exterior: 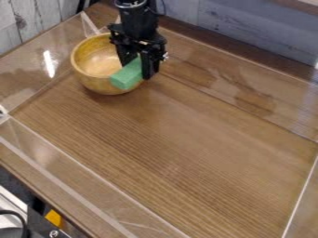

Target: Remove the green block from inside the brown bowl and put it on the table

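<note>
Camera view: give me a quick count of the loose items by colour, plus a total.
Green: 1, the green block, held in the gripper at the bowl's rim.
Brown: 1, the brown bowl on the table.
Total: 2

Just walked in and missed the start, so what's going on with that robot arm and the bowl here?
A single robot arm's black gripper is shut on a small bright green rectangular block, holding it tilted at the right-hand rim of the round light-brown wooden bowl. The block appears lifted out of the bowl's hollow but is not yet down on the brown wood-grain table. Setting it there is the step that remains.
</note>
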{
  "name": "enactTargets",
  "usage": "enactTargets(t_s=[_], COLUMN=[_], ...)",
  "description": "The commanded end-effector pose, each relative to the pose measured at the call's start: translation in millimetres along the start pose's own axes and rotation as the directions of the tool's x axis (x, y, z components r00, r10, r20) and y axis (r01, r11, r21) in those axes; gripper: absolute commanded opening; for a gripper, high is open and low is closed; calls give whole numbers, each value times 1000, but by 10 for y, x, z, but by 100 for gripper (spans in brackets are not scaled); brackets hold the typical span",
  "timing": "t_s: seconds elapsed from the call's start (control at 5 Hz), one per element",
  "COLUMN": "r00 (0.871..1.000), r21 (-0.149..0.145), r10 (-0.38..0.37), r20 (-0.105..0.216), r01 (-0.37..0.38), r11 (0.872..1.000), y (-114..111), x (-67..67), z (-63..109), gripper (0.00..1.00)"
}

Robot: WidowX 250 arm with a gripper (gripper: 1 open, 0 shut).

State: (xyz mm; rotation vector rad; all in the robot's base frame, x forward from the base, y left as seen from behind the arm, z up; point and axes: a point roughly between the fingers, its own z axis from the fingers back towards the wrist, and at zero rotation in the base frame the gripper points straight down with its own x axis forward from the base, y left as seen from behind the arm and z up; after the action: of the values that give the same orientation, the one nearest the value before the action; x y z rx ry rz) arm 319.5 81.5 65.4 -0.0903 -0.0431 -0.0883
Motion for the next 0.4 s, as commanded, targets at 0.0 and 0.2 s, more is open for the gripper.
enactTargets(t_s=[0.0, 0.2], r00=[996, 990], r21=[15, 3], r10=[-57, -125], r20=[68, 65], r01=[56, 126], r11=[998, 992], y=[-83, -184], x=[20, -15], z=[188, 237], gripper=[0, 0])
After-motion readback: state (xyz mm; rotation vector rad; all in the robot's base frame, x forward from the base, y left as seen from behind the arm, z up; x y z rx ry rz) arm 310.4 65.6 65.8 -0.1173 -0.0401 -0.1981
